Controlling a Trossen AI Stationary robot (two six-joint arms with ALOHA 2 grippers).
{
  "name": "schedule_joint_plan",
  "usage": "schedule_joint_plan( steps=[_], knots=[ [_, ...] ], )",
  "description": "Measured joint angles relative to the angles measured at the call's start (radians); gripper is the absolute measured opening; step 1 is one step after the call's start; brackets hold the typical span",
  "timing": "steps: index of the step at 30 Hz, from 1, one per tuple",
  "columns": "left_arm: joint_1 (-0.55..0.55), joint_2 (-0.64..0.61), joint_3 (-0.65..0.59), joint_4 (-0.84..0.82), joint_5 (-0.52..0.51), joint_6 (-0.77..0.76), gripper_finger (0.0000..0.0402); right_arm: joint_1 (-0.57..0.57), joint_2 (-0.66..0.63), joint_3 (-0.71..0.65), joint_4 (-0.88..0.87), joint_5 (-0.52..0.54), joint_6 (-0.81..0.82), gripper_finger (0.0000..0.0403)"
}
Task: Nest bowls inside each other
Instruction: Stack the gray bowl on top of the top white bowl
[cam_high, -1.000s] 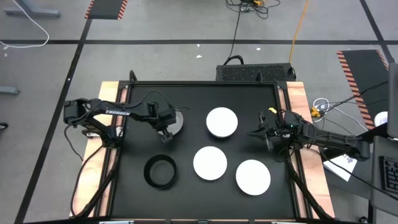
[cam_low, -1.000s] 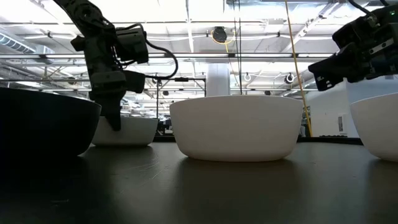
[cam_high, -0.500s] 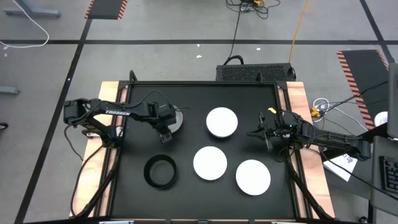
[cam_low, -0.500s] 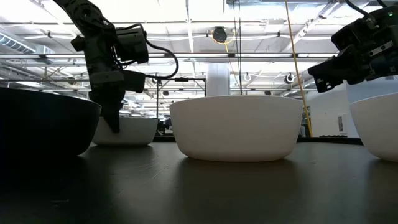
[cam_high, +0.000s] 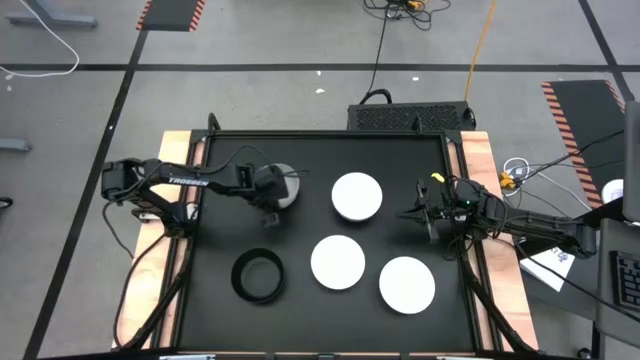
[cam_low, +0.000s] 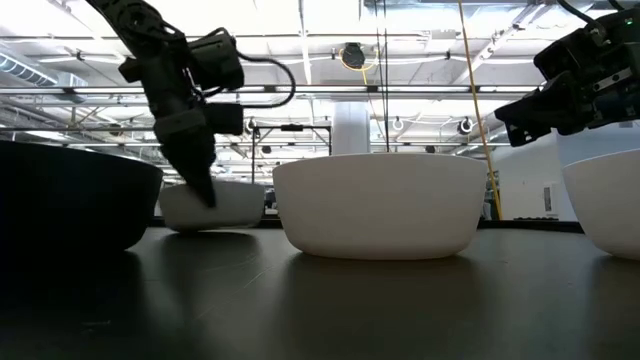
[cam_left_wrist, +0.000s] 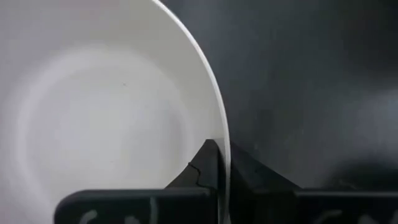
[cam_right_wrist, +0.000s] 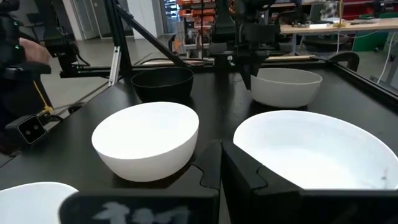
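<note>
**One grey bowl pinched at the rim**

Left gripper (cam_high: 268, 207) has its jaws clamped on the light grey bowl (cam_high: 282, 190), tilted near the surface's (cam_high: 230, 160) far left. Right gripper (cam_high: 408, 214) hovers closed, empty, beside three white bowls (cam_high: 357, 196); black bowl (cam_high: 257, 276) sits apart.

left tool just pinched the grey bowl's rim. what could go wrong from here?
1. The left tool grips the light grey bowl by one thin edge of the rim only, and the low view shows it tilted; it may swing or slip out when carried.
2. The nearest white bowl sits close beside it; a low carry could knock it.
3. The right tool, shut, hovers by that same white bowl and could crowd the approach.
</note>
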Motion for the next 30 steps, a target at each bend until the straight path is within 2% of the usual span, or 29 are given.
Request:
schedule_joint_plan(
  steps=[20, 30],
  knots=[
    [-0.029, 0.001, -0.002, 0.433, -0.023, 0.156, 0.0001, 0.000, 0.000, -0.001, 0.000, -0.024, 0.009, 0.0000],
    [-0.029, 0.001, -0.002, 0.656, 0.117, 0.201, 0.0001, 0.000, 0.000, -0.010, 0.000, -0.025, 0.009, 0.0000]
  ],
)
